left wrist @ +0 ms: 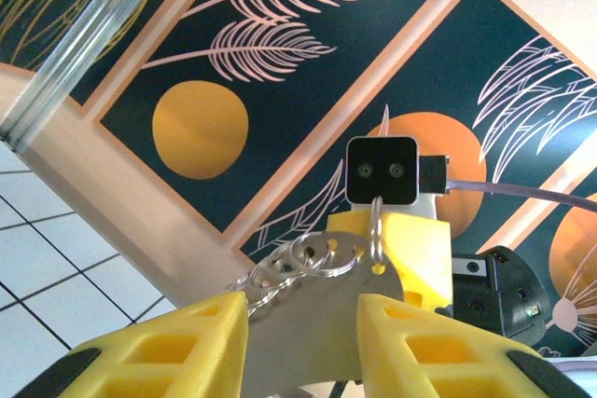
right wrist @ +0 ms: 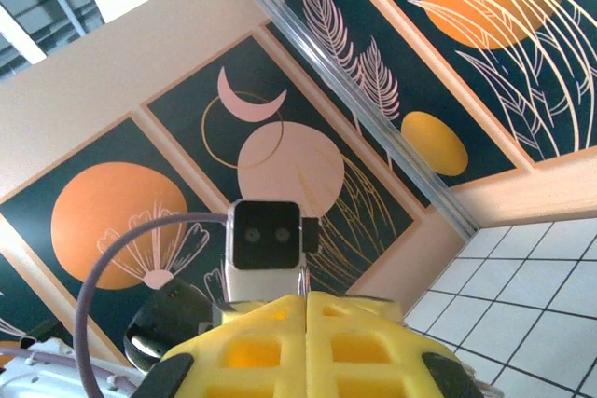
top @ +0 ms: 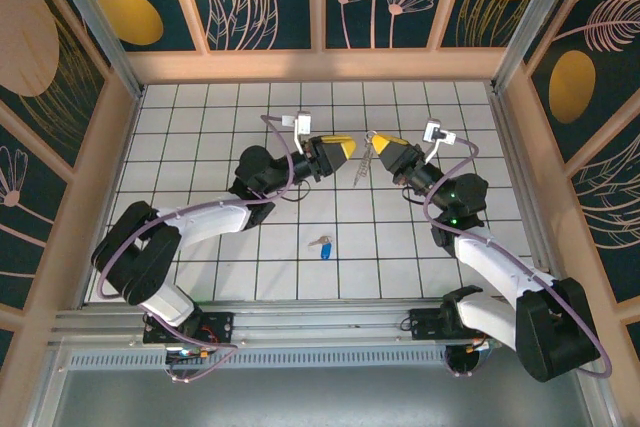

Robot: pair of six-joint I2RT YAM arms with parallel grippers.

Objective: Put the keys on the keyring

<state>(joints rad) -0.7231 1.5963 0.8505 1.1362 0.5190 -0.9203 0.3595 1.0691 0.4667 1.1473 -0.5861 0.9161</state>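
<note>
The key [top: 323,245], silver with a blue head, lies flat on the white tiles between the two arms, with neither gripper touching it. The keyring [top: 366,160] hangs above the floor from my right gripper [top: 378,142], which is shut on one of its rings. In the left wrist view the keyring [left wrist: 312,256] shows as linked silver rings with a flat metal plate [left wrist: 317,309]. My left gripper [left wrist: 303,323] faces it with its yellow jaws apart, and the plate hangs just beyond their tips. In the right wrist view the right gripper [right wrist: 306,300] is pressed shut with thin wire at its seam.
The two grippers meet tip to tip over the middle of the tiled floor, with the left gripper [top: 348,148] a little left of the hanging rings. Wooden-framed patterned walls [top: 320,65] close in the back and both sides. A metal rail [top: 320,319] runs along the near edge.
</note>
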